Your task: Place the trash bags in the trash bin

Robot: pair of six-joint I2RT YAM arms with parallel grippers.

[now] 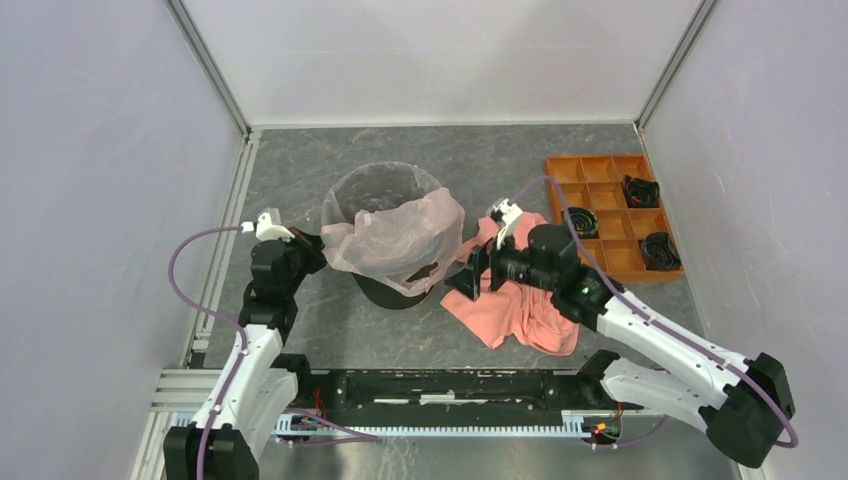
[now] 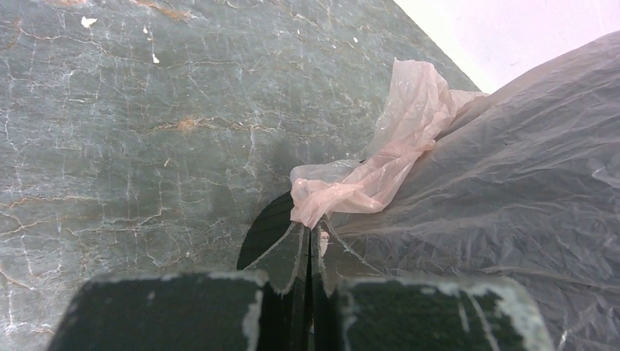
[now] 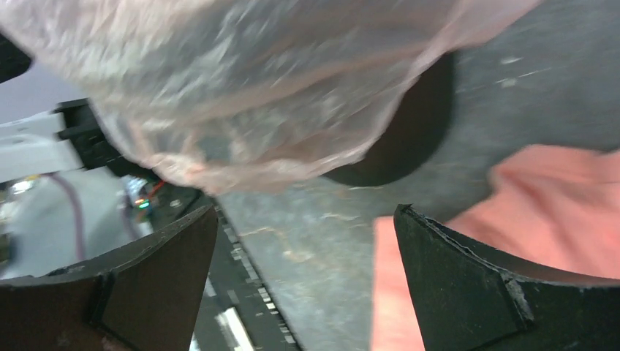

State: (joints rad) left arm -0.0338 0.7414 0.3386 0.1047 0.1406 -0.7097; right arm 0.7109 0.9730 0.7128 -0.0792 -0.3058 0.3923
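The pale pink translucent trash bag (image 1: 395,235) lies draped over the black trash bin (image 1: 385,290), its mouth open upward, and it hides most of the bin. My left gripper (image 1: 312,246) is at the bin's left side, shut on a bunched edge of the bag (image 2: 358,183); the fingertips (image 2: 292,252) pinch the film beside the bin's black wall (image 2: 262,234). My right gripper (image 1: 466,274) stands wide open just right of the bin, holding nothing. In the right wrist view, the bag (image 3: 256,88) hangs above the open gripper (image 3: 303,219), with the bin (image 3: 409,139) behind.
A coral-orange cloth (image 1: 520,305) lies crumpled on the table under my right arm and shows between the right fingers (image 3: 556,205). An orange compartment tray (image 1: 590,158) holding black round parts sits at the back right. Grey walls close in on both sides.
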